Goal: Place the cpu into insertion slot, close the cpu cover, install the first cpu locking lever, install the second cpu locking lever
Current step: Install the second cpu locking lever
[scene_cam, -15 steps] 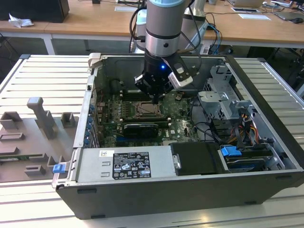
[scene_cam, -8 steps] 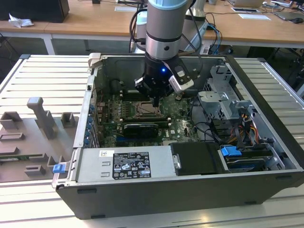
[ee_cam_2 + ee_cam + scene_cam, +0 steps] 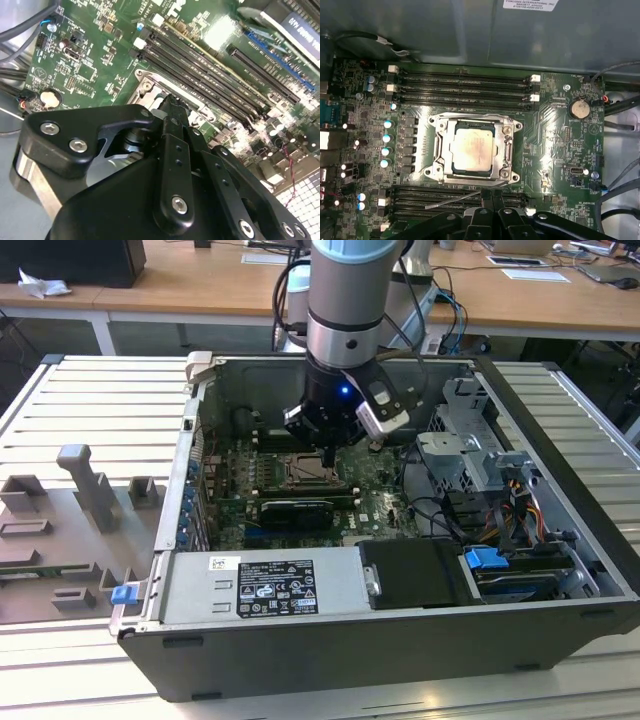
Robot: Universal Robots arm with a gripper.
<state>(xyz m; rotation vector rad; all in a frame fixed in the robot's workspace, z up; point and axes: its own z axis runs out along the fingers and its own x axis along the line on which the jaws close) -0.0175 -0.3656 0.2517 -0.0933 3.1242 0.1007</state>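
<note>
Exterior view: end effector hovers just above the insertion slot inside the open computer case. Second wrist view: fingers appear pressed together, holding nothing. First wrist view: cpu seated, cpu cover closed over it; a thin locking lever lies loose, so lever installation is judged in hand.

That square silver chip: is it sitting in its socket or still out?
In. In the first wrist view the cpu lies flat inside the insertion slot, with the cpu cover framing it all round.
</note>
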